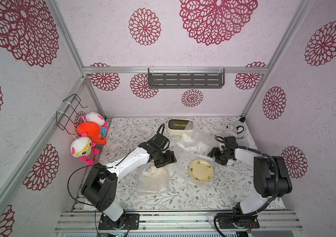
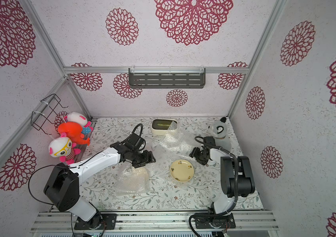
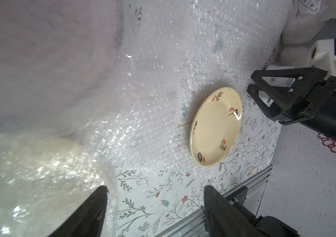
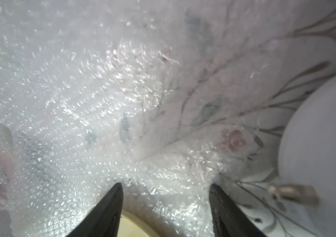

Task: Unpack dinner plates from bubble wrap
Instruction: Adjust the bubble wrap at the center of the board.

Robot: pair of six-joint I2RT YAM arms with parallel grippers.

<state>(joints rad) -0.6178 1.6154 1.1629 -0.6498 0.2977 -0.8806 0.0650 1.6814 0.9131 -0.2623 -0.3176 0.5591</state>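
My left hand [image 3: 155, 187] and right hand [image 4: 166, 184] gape empty; one round cream ceramic plate [image 1: 201, 170] lies bare, another in clear bubble wrap [image 1: 153, 181].

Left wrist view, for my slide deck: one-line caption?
Round cream ceramic plate with dark rim motifs lies bare on clear crinkly bubble wrap; left gripper with jaws open.

Glossy, smooth ceramic plate [image 1: 201, 170]; clear, crinkly, shiny plastic bubble wrap [image 1: 193, 141]; matt floral-printed tabletop [image 1: 183, 199]; fuzzy cloth plush toy [image 1: 236, 130].
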